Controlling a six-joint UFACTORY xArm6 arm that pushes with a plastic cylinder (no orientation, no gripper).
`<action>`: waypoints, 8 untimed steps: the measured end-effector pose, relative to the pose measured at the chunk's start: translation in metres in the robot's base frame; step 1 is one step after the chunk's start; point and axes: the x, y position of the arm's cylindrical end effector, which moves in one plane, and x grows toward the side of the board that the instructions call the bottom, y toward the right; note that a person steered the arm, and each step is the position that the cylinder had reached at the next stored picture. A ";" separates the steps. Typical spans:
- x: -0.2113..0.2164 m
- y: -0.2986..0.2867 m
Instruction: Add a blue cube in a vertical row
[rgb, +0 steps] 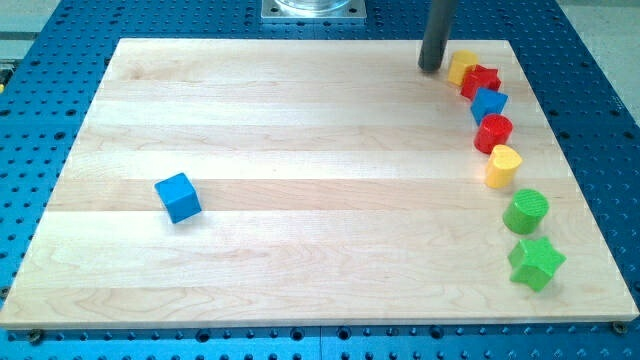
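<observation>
Blue cube (178, 197) alone on smooth wood board (300, 110), view's left; my tip (430, 68) beside yellow block (461, 67), holding nothing.

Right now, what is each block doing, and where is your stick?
my tip: at the view's top right, just left of the yellow block, contact unclear.
blue cube: alone at the view's left, far from the row.
yellow block: top of the row.
red star: second.
blue block: third.
red cylinder: fourth.
yellow heart: fifth.
green cylinder: sixth.
green star: bottom of the row.
</observation>
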 end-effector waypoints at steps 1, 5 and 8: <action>0.000 0.020; 0.136 -0.117; 0.279 -0.290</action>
